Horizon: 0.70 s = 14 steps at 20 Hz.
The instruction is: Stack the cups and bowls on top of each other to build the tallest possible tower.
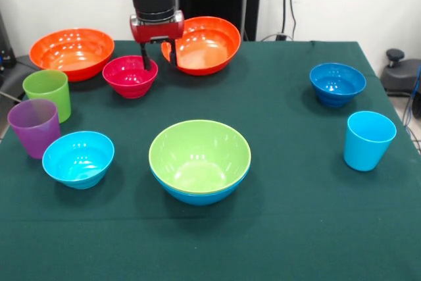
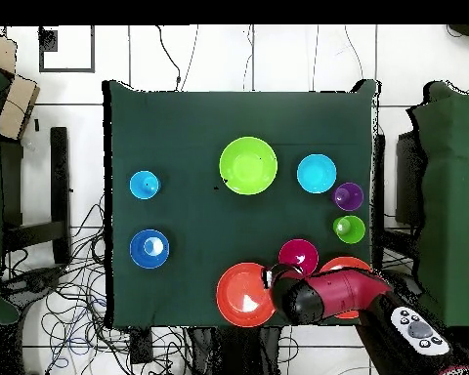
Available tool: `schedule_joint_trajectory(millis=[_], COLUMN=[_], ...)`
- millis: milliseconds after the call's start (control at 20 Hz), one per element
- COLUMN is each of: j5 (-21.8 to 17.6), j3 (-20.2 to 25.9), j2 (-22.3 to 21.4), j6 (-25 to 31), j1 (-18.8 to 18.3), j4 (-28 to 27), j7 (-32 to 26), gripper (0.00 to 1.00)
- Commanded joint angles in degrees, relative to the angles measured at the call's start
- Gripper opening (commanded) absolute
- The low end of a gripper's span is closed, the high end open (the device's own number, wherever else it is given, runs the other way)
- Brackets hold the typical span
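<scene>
The tower is a lime green bowl [image 1: 199, 156] nested in a large blue bowl [image 1: 197, 195] at the table's middle; it also shows in the overhead view [image 2: 248, 164]. My gripper [image 1: 158, 55] is open and empty, low between the magenta small bowl [image 1: 130, 76] and a tilted orange bowl [image 1: 205, 45]. One finger reaches over the magenta bowl's rim, the other stands at the orange bowl's rim. A second orange bowl [image 1: 71, 51] sits far left. The cyan small bowl [image 1: 78, 158], purple cup [image 1: 33, 127] and lime green cup [image 1: 48, 93] stand left. The dark blue small bowl [image 1: 337, 83] and light blue cup [image 1: 368, 140] stand right.
A dark green cloth [image 1: 289, 228] covers the table. In the overhead view my arm [image 2: 341, 293] covers most of the second orange bowl [image 2: 348, 264]. Cables lie on the floor around the table [image 2: 72, 312].
</scene>
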Motion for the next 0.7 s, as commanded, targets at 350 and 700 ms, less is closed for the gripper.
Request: schedule_joint_trajectory(millis=[350, 700], j5=[-5.2, -6.7], j3=[-0.3, -1.2], j2=[3.9, 5.2], j6=[-3.5, -4.4], j1=[2.2, 2.2], j4=[-6.7, -8.0], j7=[0.4, 0.2], gripper=[1.00, 1.00])
